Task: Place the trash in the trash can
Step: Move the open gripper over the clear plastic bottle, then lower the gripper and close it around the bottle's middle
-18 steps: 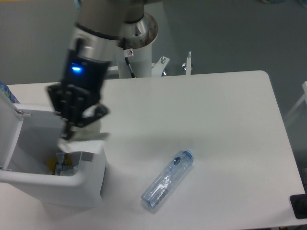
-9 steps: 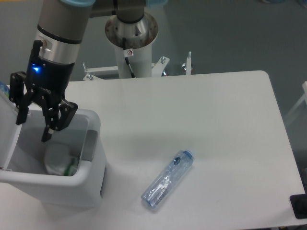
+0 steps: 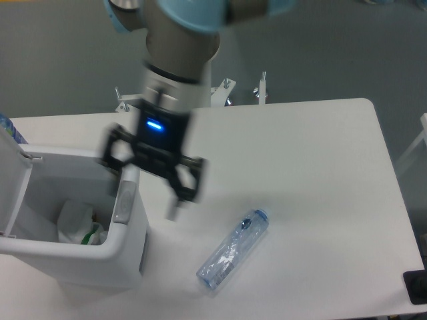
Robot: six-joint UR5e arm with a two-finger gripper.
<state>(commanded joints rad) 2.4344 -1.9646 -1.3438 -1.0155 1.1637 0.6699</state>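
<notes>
1. Over the counter, just right of the can, the gripper hung blurred, its fingers spread apart and nothing between them.
2. Inside the can, the wrapper lay at the bottom, so one piece of trash was judged done.
3. The bottle lay flat on the counter, near the gripper and lower right of it, on a diagonal with its blue cap at the upper right end.
4. The step in hand was judged to be the reach for the bottle.
5. To do it well, the gripper should turn so the fingers stand across the long axis, not along it.
6. It should come down over the middle of the body, away from the cap, because crushed clear plastic is likely slippery and may give way.
7. The closing should be gentle but firm, and the lift straight up before any move toward the can.
</notes>
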